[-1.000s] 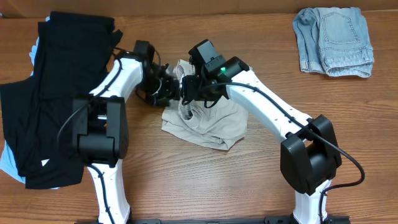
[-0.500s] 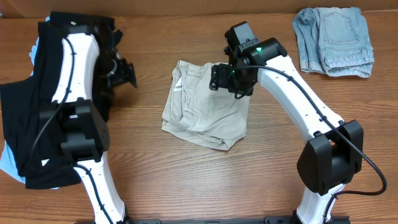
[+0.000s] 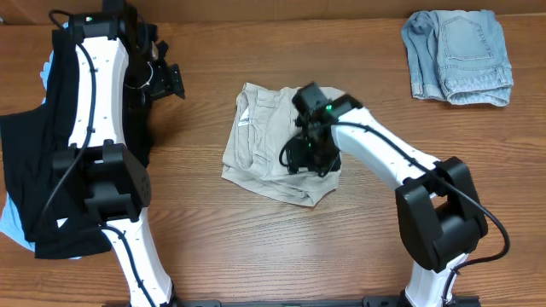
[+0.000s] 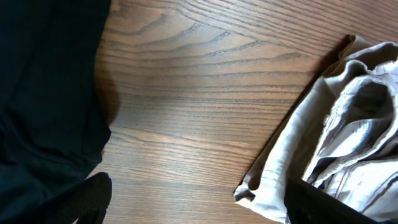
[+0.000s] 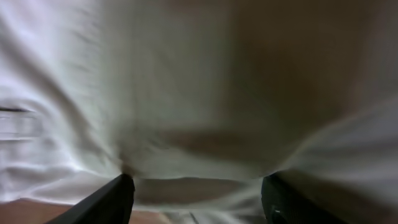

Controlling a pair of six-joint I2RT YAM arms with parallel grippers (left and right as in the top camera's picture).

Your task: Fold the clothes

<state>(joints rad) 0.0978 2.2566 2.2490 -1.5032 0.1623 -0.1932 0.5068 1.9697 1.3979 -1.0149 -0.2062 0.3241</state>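
Note:
The beige khaki shorts [image 3: 264, 145] lie folded in the middle of the table. My right gripper [image 3: 309, 158] hangs low over their right half, open; its wrist view shows blurred beige cloth [image 5: 186, 93] between the spread fingertips [image 5: 196, 202]. My left gripper [image 3: 162, 81] is raised at the far left beside the black garments [image 3: 51, 136], open and empty. Its wrist view shows the shorts' waistband edge [image 4: 336, 124] at right and black cloth [image 4: 43, 87] at left, with the fingertips [image 4: 193, 205] apart. Faded blue denim shorts [image 3: 459, 55] lie folded at the far right corner.
Bare wood table [image 3: 256, 247] lies in front of the shorts and between the shorts and the black pile. A pale blue cloth edge [image 3: 10, 223] peeks from under the black garments at the left edge.
Both grippers left the shorts' top edge. The left arm swung away to the far left and up. The right arm swung right, then came down over the shorts' right half.

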